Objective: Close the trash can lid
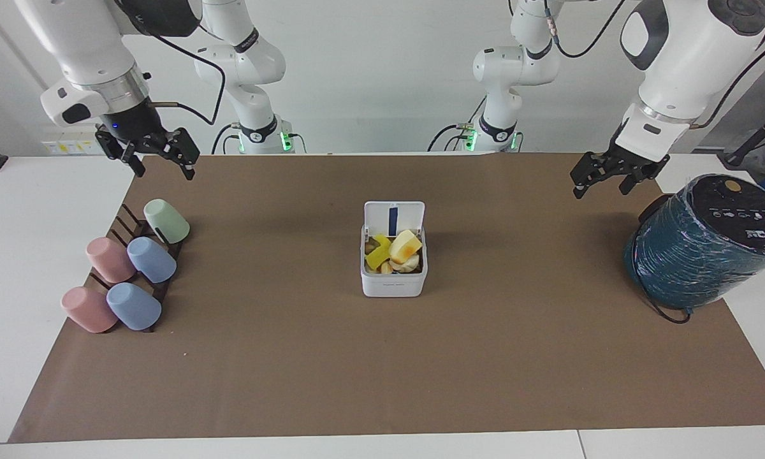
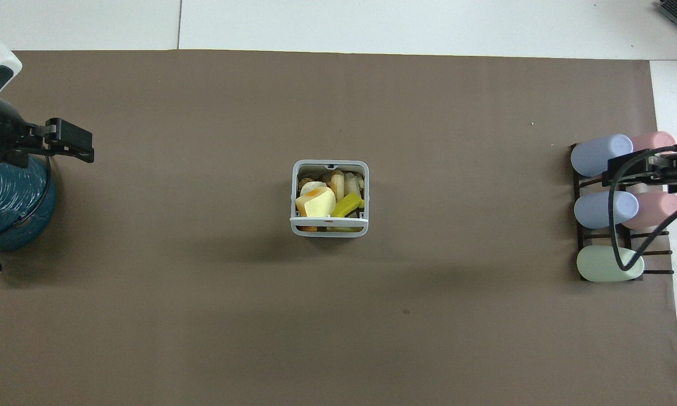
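In the facing view we see the can [image 1: 393, 280] at the middle of the mat [image 1: 382, 382], its lid [image 1: 394, 217] standing upright on the edge nearer the robots, scraps [image 1: 396, 252] inside. The right gripper [image 1: 160, 159] hangs spread above the cups [image 1: 131, 274]; the left gripper [image 1: 602, 182] hangs spread beside the teal cylinder [image 1: 707, 248].

From overhead we see the can [image 2: 329, 228] uncovered, the left gripper [image 2: 67, 144] over the cylinder [image 2: 11, 208], and the right gripper [image 2: 654, 169] over the cups [image 2: 603, 208]; there we cannot tell its fingers.

One camera sits high across the tabletop [image 1: 382, 382] and looks back at the robots. The other looks almost straight down. Both see the trash can [image 1: 393, 280] from far away.
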Robot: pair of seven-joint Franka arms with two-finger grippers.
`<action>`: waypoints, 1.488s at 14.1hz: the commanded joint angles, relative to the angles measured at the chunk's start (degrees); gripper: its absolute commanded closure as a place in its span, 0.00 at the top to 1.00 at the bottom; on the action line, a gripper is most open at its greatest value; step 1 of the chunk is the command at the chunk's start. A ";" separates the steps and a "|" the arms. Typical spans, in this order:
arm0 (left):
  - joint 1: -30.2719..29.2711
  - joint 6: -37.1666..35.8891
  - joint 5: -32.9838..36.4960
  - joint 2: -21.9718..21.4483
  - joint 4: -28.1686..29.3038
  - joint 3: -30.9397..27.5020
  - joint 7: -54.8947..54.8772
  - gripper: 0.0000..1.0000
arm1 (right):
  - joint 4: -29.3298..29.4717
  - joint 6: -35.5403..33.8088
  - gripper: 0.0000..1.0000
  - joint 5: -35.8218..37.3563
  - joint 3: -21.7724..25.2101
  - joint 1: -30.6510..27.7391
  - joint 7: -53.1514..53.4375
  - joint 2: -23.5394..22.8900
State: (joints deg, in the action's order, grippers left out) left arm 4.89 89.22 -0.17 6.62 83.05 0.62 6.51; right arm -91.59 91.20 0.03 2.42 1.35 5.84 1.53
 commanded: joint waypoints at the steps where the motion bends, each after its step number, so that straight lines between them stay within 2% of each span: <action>1: -0.85 0.69 -0.88 -0.82 0.54 0.52 -1.15 1.00 | -1.22 -0.14 1.00 0.24 0.04 0.23 0.04 1.19; 5: -0.06 0.69 -0.88 -1.52 1.32 0.61 -1.07 1.00 | -1.22 -0.14 1.00 0.33 0.04 0.14 0.13 1.19; 8: 2.92 3.32 -0.97 -4.15 7.02 0.96 0.25 1.00 | -1.22 -0.14 1.00 0.33 0.04 0.23 0.13 1.19; 10: 6.08 5.17 -0.97 -6.17 11.06 1.05 5.14 1.00 | -1.22 -0.14 1.00 0.33 0.04 0.23 0.04 1.19; 11: 8.01 6.31 -1.06 -7.40 13.69 1.05 8.13 0.94 | -1.22 -0.14 1.00 0.33 0.04 0.23 0.13 1.19; 14: 15.13 12.62 -1.06 -11.79 23.09 1.14 18.32 0.45 | -1.22 -0.14 1.00 0.24 0.04 0.23 0.04 1.19; 16: 18.56 16.93 -1.06 -13.90 27.85 1.14 22.65 0.25 | -1.22 -0.14 1.00 0.24 0.04 0.23 0.04 1.19; 19: 23.22 21.86 -1.15 -15.84 32.43 1.22 26.78 0.09 | -1.22 -0.05 1.00 0.24 0.04 0.23 0.04 1.19; 21: 26.47 23.89 -1.23 -15.85 33.49 1.23 30.56 0.03 | -1.22 -0.14 1.00 0.24 0.04 0.14 0.04 1.19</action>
State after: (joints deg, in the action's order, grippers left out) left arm 28.11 109.88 -0.92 -6.76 112.80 2.75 33.76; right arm -91.60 91.20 0.03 2.41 1.39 5.84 1.53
